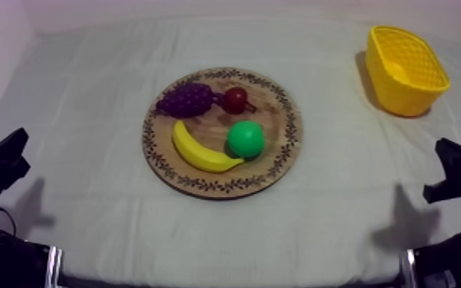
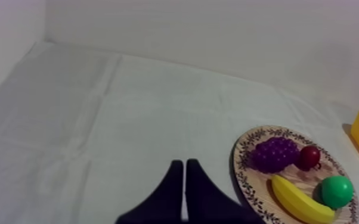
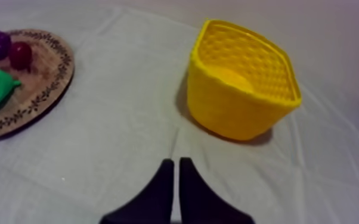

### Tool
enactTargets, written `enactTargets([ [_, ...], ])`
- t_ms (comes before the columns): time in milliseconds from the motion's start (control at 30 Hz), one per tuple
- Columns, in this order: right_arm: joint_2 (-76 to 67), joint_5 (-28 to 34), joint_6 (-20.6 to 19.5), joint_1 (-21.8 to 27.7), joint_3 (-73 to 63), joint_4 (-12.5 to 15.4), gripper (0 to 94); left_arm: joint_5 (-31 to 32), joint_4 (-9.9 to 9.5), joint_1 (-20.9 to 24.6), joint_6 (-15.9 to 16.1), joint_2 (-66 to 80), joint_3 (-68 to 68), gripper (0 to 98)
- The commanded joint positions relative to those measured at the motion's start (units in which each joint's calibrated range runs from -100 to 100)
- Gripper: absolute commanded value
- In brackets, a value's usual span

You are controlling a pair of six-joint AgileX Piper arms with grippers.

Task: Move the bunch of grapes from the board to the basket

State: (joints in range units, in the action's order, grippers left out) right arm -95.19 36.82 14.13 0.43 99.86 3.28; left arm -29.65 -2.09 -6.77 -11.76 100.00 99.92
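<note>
Find the bunch of grapes (image 1: 185, 99) lying on the wooden board (image 1: 283, 165), at the board's far-left part in the top view, just beside the small red fruit (image 1: 235, 99) on its right. Find the banana (image 1: 199, 153) nearer the camera on the same board, curved along the near-left side, with one end close against the green pear (image 1: 246, 139). See the board resting at the middle of the grey-white cloth (image 1: 88, 115). See the yellow basket (image 1: 406, 96) standing upright on the cloth at the far right, well apart from the board and from the grapes. Spot the left gripper (image 2: 184, 164) low at the left side of the table, over bare cloth, well apart from the board, its two black fingers pressed together in a narrow wedge with nothing between them. Spot the right gripper (image 3: 176, 162) low at the right side, likewise over bare cloth, pointing toward the basket but apart from it, its fingers also pressed together and gripping nothing. Note the grapes untouched by either gripper.
</note>
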Motion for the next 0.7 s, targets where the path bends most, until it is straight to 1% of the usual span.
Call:
enactTargets([
  [0, 1.3, -1.4, 2.1, -0.5, -0.4, 0.0, 1.0, 0.0, 0.02, 0.0, 0.0, 0.0, 0.0, 0.1],
  [133, 6.3, -3.0, 2.8, -1.9, -4.3, -1.0, 0.7, 0.0, 0.02, 0.0, 0.0, 0.0, 0.0, 0.1],
  [233, 11.2, -2.6, 2.1, -3.5, -9.9, -2.3, 0.6, 0.0, 0.02, 0.0, 0.0, 0.0, 0.0, 0.1],
  [333, 17.1, -0.6, 1.8, -4.9, -17.5, -3.0, 0.6, 0.0, 0.02, 0.0, 0.0, 0.0, 0.0, 0.1],
  [500, 27.9, 4.6, 2.2, -7.1, -31.6, -3.1, 0.6, 0.0, 0.02, 0.0, 0.0, 0.0, 0.0, 0.1],
  [667, 37.5, 7.7, 0.7, -10.1, -42.7, -4.4, 0.6, 0.0, 0.02, 0.0, 0.0, 0.0, 0.0, 0.1],
])
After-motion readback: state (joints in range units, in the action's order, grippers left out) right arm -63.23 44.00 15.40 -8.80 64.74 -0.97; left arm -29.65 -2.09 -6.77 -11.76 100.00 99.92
